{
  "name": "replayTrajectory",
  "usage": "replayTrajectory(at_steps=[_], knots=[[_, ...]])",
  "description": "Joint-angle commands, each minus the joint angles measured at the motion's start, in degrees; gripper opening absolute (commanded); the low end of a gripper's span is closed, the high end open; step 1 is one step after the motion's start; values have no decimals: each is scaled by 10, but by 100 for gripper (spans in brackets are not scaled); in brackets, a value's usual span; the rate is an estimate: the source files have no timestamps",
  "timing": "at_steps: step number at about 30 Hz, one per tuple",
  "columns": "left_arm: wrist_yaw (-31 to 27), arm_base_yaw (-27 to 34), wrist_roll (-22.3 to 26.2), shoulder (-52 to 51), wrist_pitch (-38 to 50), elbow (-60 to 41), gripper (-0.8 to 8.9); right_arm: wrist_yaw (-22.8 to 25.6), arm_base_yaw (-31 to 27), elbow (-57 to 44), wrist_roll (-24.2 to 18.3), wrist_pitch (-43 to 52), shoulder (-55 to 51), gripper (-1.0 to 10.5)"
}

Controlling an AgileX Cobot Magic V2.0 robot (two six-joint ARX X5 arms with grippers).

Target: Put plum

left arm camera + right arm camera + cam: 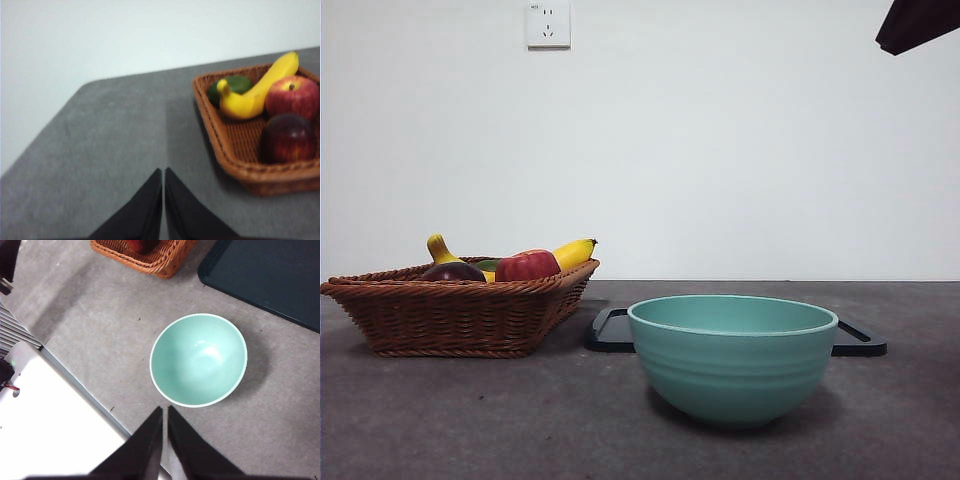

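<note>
The plum (289,137) is a glossy dark maroon fruit lying in the wicker basket (227,142); in the front view the plum (453,271) peeks over the basket's (460,310) rim at the left. My left gripper (163,172) is shut, above bare table beside the basket and apart from it. High to the right of the empty teal bowl (199,359) hangs my right gripper (165,410), shut with nothing in it. The teal bowl (732,355) stands at the front centre.
A red apple (292,96), a yellow banana (257,90) and a green fruit (231,85) share the basket. A dark tray (610,330) lies behind the bowl. The table's edge (82,390) runs close to the bowl. A dark arm tip (915,22) shows at top right.
</note>
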Motion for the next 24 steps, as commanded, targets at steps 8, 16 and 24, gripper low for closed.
replayTrajectory(at_steps=[8,16,24], knots=[[-2,2,-6,-1,-36,-12,7,0,5,11,-5,7,4,5],[-2,2,-15,-1,-36,-12,7,0,5,11,-5,8,4,5],[-2,2,-14,-1,-36,-12,7,0,5,11,-5,8,4,5]])
